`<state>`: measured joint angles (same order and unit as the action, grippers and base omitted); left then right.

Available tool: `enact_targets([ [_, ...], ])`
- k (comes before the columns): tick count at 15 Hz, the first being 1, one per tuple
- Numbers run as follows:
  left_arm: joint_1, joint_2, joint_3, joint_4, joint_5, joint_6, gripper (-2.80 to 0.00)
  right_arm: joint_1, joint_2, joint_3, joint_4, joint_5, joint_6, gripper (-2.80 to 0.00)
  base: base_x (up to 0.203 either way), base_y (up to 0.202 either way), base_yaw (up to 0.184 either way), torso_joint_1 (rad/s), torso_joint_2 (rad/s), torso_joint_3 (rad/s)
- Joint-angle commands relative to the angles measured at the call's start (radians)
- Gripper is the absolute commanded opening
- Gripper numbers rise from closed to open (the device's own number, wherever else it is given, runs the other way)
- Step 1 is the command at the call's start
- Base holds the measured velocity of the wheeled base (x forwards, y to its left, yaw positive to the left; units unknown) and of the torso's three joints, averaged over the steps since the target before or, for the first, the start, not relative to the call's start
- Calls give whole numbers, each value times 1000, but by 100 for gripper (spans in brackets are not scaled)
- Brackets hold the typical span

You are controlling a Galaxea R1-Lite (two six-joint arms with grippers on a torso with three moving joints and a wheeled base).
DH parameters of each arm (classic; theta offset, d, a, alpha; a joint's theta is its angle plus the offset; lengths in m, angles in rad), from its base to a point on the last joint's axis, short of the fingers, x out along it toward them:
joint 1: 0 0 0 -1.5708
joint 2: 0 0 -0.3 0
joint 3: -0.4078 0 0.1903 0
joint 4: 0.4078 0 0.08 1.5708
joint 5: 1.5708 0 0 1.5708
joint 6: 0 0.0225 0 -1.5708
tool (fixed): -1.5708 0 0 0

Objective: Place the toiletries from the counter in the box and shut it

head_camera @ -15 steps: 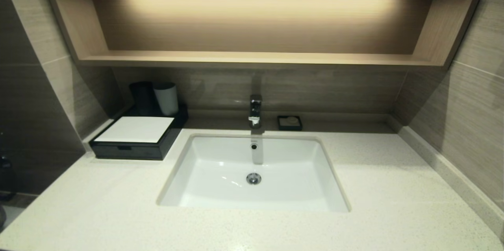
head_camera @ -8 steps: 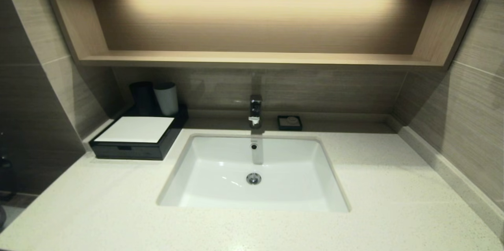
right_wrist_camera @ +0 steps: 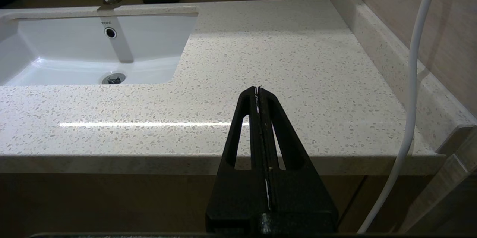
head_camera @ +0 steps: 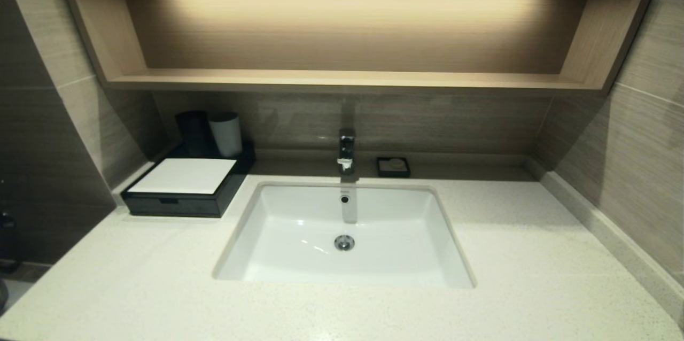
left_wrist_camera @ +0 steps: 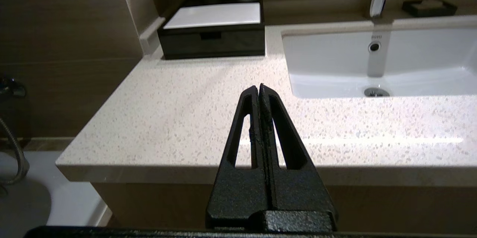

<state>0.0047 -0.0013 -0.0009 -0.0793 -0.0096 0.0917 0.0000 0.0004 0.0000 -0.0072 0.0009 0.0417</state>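
A tiled bathroom corner lies before me, with a wide pale cream speckled stone tabletop (head_camera: 534, 277) and a white rectangular sink (head_camera: 299, 255) sunk into its middle. I place everything by that sink. Behind its far rim stands a chrome tap (head_camera: 347, 149), and just beside the tap, toward my right, sits a small black soap dish (head_camera: 393, 167) with a pale round bar in it. Above runs a long light wooden shelf (head_camera: 342, 80), lit from within.

Off the sink's far left corner, against the wall, rests the low black rectangular box with a white flat top panel (head_camera: 184, 188); its front drawer sits flush and closed, so its inside is hidden. Behind the white panel, on the box's black back part, stand a black cup (head_camera: 193, 132) and a white cup (head_camera: 225, 133), touching side by side.

No sleeved toiletries show anywhere on the stone.

My left hand (left_wrist_camera: 259, 88) hangs off the front edge on the sink's left, fingers pressed together and empty. My right hand (right_wrist_camera: 258, 89) does likewise on the sink's right, fingers together, a white cable (right_wrist_camera: 413, 81) hanging beside it.
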Motion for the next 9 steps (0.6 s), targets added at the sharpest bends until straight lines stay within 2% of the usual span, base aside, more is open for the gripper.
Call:
enact_targets([
  [1,1,1,2,28,0,0,-280,0,1,0,0,1,0,-280,0,0,0,0,0,0],
  [5,1,1,0,75,-2,-24,-280,0,1,0,0,1,0,-280,0,0,0,0,0,0],
  [9,1,1,1,70,0,-47,-280,0,1,0,0,1,0,-280,0,0,0,0,0,0],
])
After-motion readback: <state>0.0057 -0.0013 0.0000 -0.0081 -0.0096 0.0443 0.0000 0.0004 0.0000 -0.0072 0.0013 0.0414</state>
